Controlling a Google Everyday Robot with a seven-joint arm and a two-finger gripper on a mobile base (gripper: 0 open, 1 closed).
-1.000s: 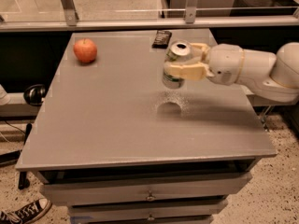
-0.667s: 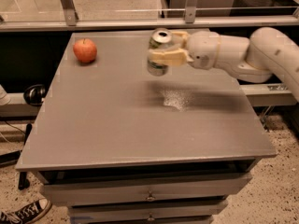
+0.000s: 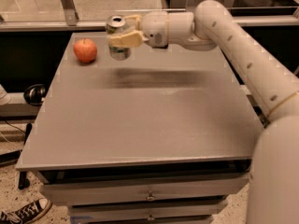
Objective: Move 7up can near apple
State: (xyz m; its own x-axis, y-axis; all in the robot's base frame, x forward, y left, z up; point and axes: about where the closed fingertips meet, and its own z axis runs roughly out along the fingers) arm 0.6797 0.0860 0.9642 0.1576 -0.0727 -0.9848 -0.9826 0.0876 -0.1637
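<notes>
Grey table (image 3: 140,125), flat top, drawers (image 3: 149,195) beneath, standing on a speckled floor, with a sneaker (image 3: 18,213) showing at the lower left.

Item 1, apple (image 3: 85,50): sitting at the far left corner of the table, stem up, touching nothing. It is serving as the mark for the delivery.

Item 2, can (image 3: 117,38): hanging upright with its silver top showing, just to the right of the apple and apart from it. It does not seem to be resting on the table. A blurred shadow (image 3: 149,77) is lying on the surface below, which suggests it is being carried clear so it neither drags nor tips.

Item 3, end effector (image 3: 122,31): reaching in from the right at the end of the white arm (image 3: 233,36). Its tan fingers (image 3: 127,39) are clamping the can by its sides and keeping it level.

Change against the earlier frames: can and end effector are now sitting much further left and nearer the back edge, having crossed from the table's right-middle. The gap to the apple is shrinking to a narrow one. The apple is remaining where it was, and the grip is looking unchanged.

Judgement: the carrying is nearly ending, with lowering and release still waiting.
</notes>
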